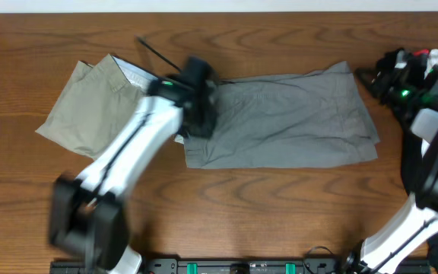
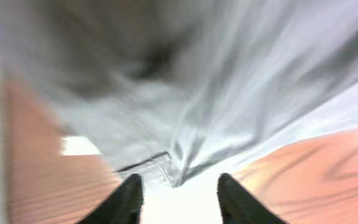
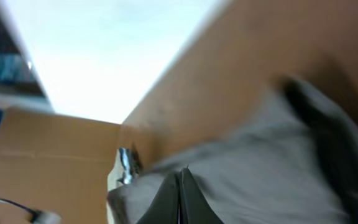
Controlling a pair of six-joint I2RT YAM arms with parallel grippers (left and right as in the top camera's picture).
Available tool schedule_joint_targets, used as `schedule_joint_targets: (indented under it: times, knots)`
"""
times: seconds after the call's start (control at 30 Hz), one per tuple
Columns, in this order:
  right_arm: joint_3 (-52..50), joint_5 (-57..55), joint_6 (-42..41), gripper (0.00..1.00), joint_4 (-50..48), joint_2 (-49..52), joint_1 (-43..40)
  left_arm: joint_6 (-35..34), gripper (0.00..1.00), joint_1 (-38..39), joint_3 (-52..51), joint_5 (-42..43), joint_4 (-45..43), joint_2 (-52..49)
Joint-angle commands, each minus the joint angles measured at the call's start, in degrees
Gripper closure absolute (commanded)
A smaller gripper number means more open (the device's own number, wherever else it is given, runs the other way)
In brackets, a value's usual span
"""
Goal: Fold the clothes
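Grey shorts (image 1: 287,122) lie flat and folded across the middle of the wooden table (image 1: 280,198). Khaki shorts (image 1: 90,106) lie to their left, partly under my left arm. My left gripper (image 1: 200,125) hangs over the grey shorts' left end. In the left wrist view its fingers (image 2: 129,199) stand apart, left gripper (image 2: 179,180) open with nothing between them, and blurred grey cloth (image 2: 197,93) lies just beyond the tips. My right gripper (image 1: 379,76) is beside the shorts' upper right corner. The right wrist view shows it (image 3: 181,171) shut, with grey cloth (image 3: 260,174) behind it.
A thin black cable (image 1: 154,52) on the left arm sticks out above the table behind the left gripper. A cardboard box (image 3: 42,155) shows off the table in the right wrist view. A black rail (image 1: 242,266) lines the front edge. Both wrist views are blurred.
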State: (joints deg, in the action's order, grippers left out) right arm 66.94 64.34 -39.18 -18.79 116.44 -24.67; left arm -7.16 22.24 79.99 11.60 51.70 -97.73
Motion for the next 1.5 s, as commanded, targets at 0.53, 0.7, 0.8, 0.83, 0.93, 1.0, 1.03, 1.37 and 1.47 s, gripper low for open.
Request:
schedule_joint_targets:
  times: [0.53, 0.7, 0.8, 0.83, 0.93, 1.0, 1.03, 1.37, 1.47]
  knots:
    - [0.4, -44.7, 25.2, 0.66, 58.6, -32.2, 16.3, -8.3, 0.36, -19.5, -3.0, 12.4, 1.8, -0.2]
    - [0.4, -44.9, 28.8, 0.59, 63.7, -28.9, 22.5, -7.5, 0.35, -19.4, -3.0, 12.5, -1.6, -8.0]
    - [0.4, -45.7, 28.8, 0.55, 65.0, -26.5, 25.7, -6.6, 0.35, -19.1, -3.0, 12.7, -3.3, -12.1]
    - [0.4, -45.7, 28.8, 0.55, 65.0, -25.9, 26.6, -5.4, 0.35, -19.0, -3.0, 13.5, -4.0, -13.6]
    - [0.4, -46.0, 28.8, 0.53, 64.7, -23.6, 29.1, -4.4, 0.36, -18.8, -3.0, 17.3, -6.1, -16.9]
    - [0.4, -46.8, 28.8, 0.53, 64.7, -22.2, 30.3, -2.9, 0.35, -18.5, -3.0, 20.1, -7.8, -18.9]
    - [0.4, -47.1, 28.8, 0.53, 64.7, -21.7, 30.5, -2.9, 0.35, -18.3, -3.0, 21.0, -8.5, -19.6]
    - [0.4, -47.2, 28.8, 0.53, 64.7, -19.7, 30.7, 5.7, 0.34, -14.9, -3.0, 24.8, -11.9, -20.9]
    - [0.4, -47.8, 28.8, 0.53, 64.6, -19.7, 30.7, 5.7, 0.34, -13.7, -3.0, 24.9, -12.5, -21.8]
